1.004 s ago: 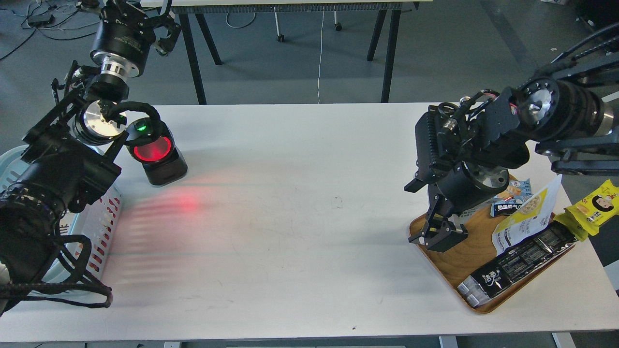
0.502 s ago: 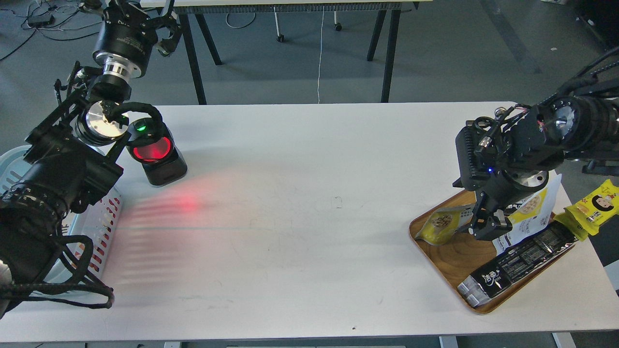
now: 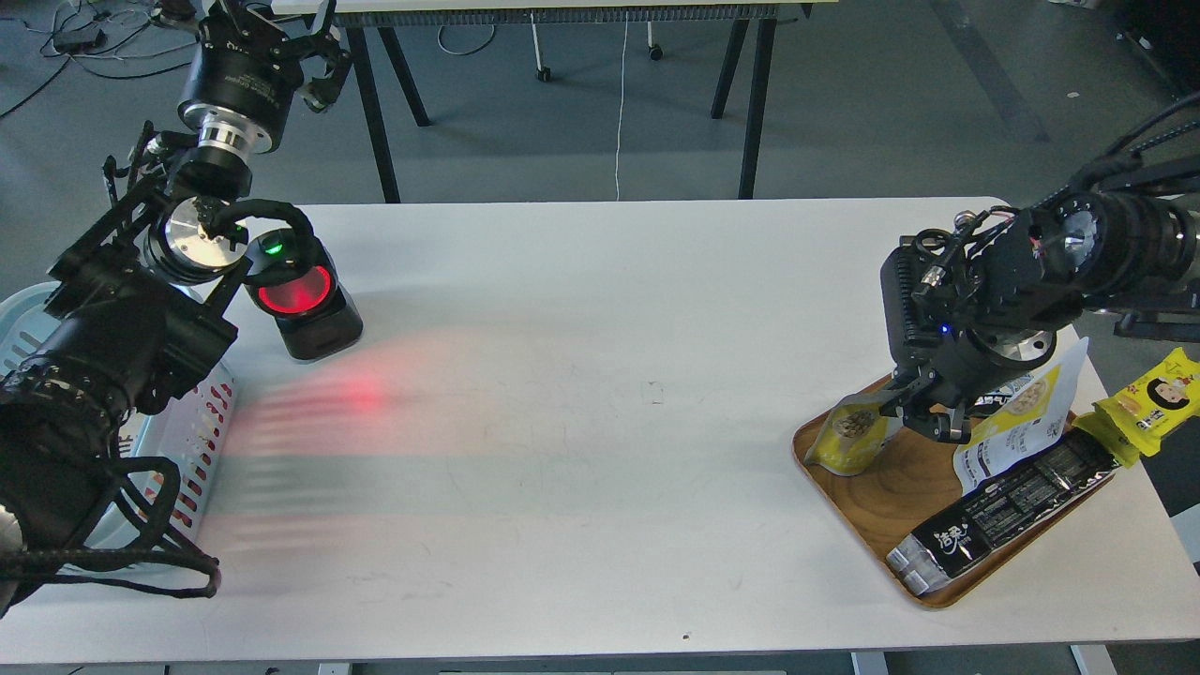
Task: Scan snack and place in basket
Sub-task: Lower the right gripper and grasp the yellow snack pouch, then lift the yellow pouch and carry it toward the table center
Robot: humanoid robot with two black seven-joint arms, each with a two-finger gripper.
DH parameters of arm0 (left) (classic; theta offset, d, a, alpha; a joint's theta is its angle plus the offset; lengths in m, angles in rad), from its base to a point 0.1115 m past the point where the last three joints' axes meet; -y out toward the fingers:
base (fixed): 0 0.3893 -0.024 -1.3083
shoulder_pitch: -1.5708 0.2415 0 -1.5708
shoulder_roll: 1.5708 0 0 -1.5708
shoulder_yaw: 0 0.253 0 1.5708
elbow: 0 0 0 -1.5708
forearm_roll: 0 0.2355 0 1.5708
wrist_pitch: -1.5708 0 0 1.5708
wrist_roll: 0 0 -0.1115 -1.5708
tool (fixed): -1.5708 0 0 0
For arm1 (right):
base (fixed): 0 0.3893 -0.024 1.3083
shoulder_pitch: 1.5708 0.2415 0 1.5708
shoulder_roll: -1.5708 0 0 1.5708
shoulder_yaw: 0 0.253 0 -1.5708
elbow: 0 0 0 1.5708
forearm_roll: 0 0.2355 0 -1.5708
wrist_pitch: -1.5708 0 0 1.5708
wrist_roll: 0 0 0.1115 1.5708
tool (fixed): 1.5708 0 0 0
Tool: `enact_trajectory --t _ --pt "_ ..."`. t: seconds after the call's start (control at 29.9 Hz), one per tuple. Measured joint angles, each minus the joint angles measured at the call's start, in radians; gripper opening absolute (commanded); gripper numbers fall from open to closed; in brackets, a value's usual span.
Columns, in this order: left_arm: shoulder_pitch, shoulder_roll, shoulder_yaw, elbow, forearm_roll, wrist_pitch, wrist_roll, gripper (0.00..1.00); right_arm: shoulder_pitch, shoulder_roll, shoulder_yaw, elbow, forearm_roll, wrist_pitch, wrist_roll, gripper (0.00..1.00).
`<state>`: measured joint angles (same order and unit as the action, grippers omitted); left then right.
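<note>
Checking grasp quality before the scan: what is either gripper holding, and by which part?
The right gripper pinches the small yellow stand-up snack pouch at its silver-grey top edge; the left gripper holds nothing.

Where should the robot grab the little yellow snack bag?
Best by its flat silver-grey top edge, coming from above and the right. The snack bag sits tilted on the wooden tray, top toward the right gripper, whose fingers already seem to pinch there.
</note>
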<state>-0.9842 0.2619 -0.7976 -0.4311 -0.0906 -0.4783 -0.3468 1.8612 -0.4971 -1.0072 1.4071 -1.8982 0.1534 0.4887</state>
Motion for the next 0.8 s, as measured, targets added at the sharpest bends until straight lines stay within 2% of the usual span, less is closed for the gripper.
enact_trajectory --t 0.4,0.6,0.8 --pt "-0.002 -0.005 0.000 0.002 -0.001 0.002 0.000 1.00 0.047 -0.015 0.024 0.010 0.005 -0.011 0.000 0.00" --pt "-0.002 -0.003 0.000 0.002 -0.002 -0.002 0.001 1.00 0.101 -0.018 0.109 0.008 0.032 -0.013 0.000 0.00" --pt "-0.002 -0.003 0.000 0.001 -0.003 -0.002 0.002 1.00 0.109 0.057 0.196 -0.015 0.081 -0.015 0.000 0.00"
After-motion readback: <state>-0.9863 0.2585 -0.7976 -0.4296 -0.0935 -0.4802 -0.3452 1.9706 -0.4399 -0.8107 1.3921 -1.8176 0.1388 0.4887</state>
